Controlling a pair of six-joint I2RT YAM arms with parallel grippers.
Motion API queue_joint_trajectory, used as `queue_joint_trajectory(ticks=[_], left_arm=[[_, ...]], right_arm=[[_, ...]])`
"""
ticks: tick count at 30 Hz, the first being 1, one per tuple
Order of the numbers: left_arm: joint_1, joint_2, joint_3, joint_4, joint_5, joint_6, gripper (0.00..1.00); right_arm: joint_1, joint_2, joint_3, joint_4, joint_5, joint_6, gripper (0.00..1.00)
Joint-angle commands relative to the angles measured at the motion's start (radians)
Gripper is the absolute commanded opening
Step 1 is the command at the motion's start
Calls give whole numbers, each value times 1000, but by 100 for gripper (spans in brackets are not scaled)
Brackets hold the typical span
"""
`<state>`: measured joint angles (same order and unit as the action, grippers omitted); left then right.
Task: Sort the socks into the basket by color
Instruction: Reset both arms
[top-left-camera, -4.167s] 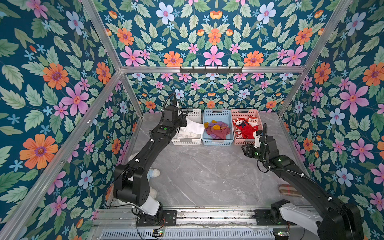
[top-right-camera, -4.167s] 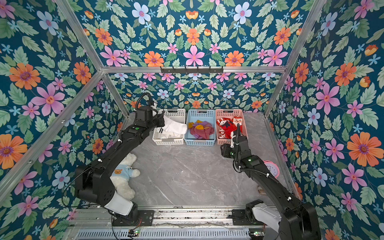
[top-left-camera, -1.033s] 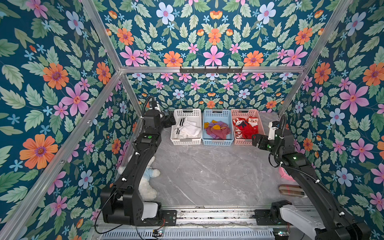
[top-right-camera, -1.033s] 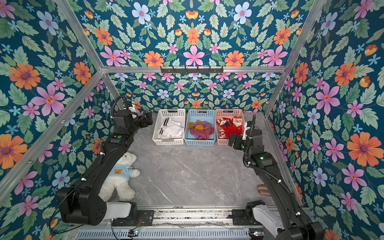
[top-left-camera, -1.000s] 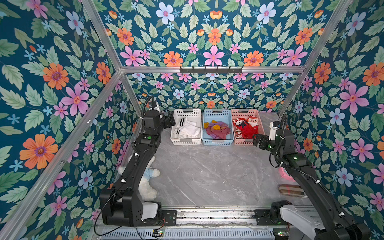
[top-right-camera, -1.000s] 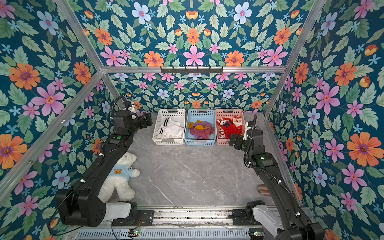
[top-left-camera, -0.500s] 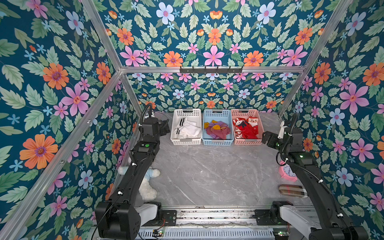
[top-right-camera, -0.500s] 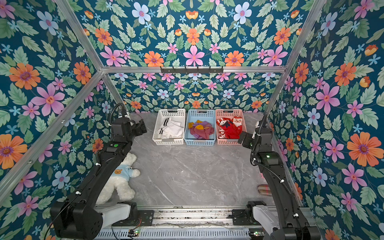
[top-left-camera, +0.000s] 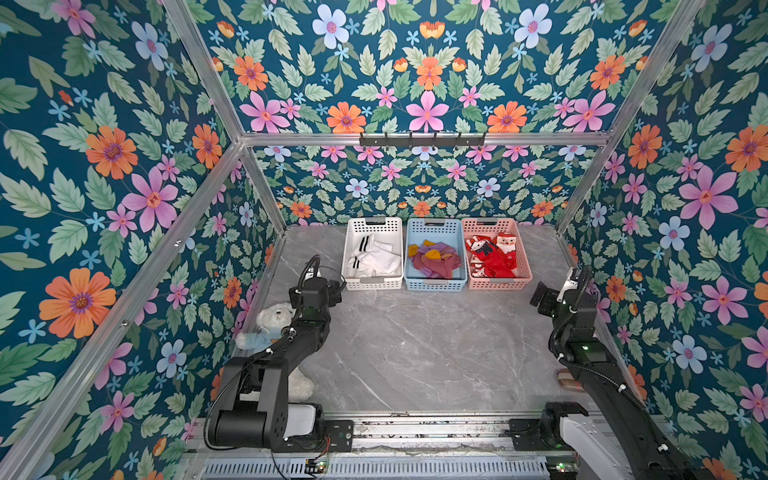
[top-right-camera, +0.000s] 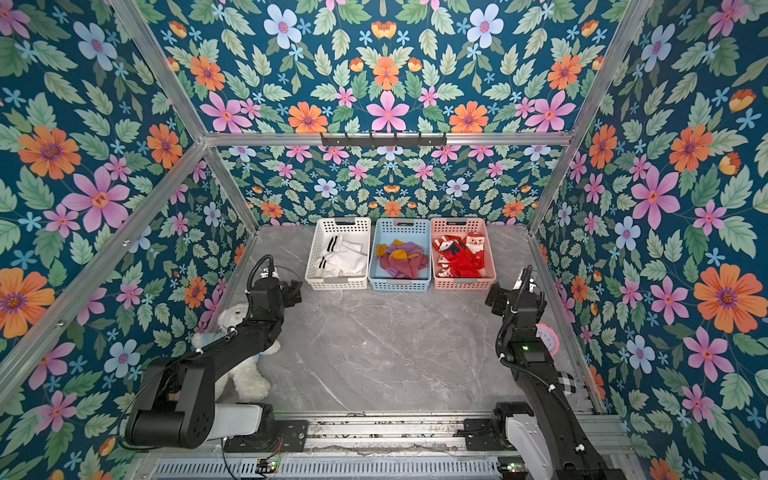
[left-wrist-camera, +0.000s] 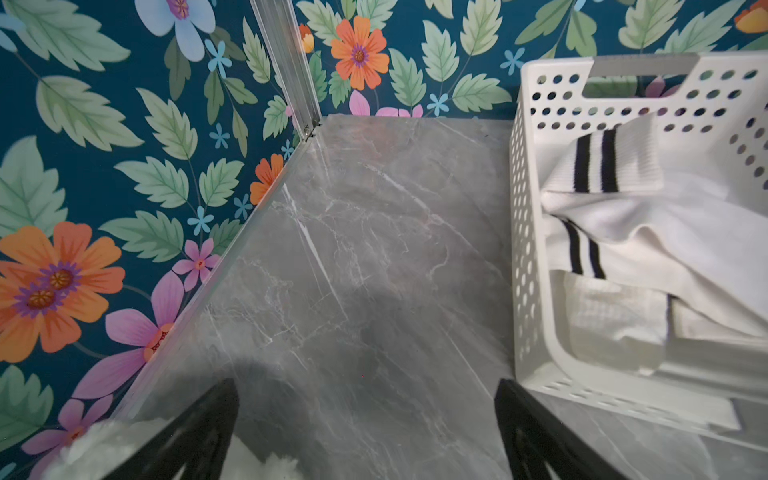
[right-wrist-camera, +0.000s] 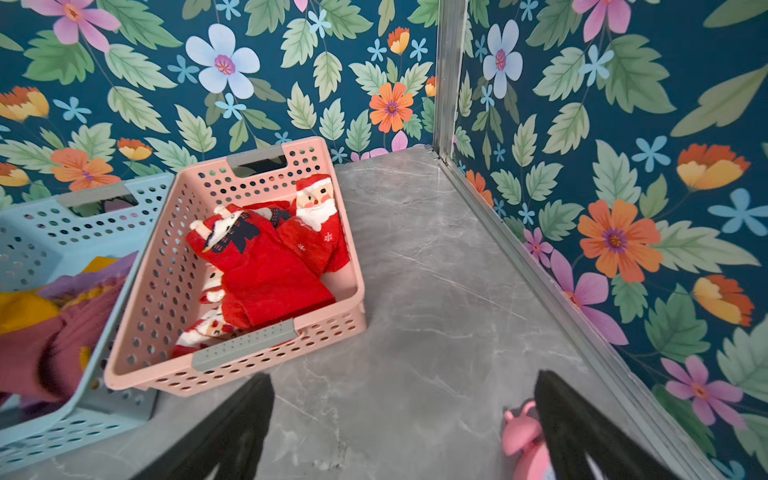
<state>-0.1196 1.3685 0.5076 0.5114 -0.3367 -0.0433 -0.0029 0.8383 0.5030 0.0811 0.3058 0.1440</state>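
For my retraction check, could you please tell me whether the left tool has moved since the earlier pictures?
Yes. The left tool has drawn back from over the white basket toward the arm bases, now beside its near left corner.

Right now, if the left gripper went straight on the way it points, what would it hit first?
The left gripper, open, would likely meet bare tabletop between the side wall and the white basket, which sits just off that line. Depth is unclear.
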Motion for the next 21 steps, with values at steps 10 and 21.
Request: queue_joint_trajectory(ticks=[10,21], left_arm=[[7,185,-244,720,41,69,99],[55,231,-262,783,171,61,99]], right_arm=[[-64,79,-46,186,-96,-5,99],[-68,279,-140,461,-206,35,99]])
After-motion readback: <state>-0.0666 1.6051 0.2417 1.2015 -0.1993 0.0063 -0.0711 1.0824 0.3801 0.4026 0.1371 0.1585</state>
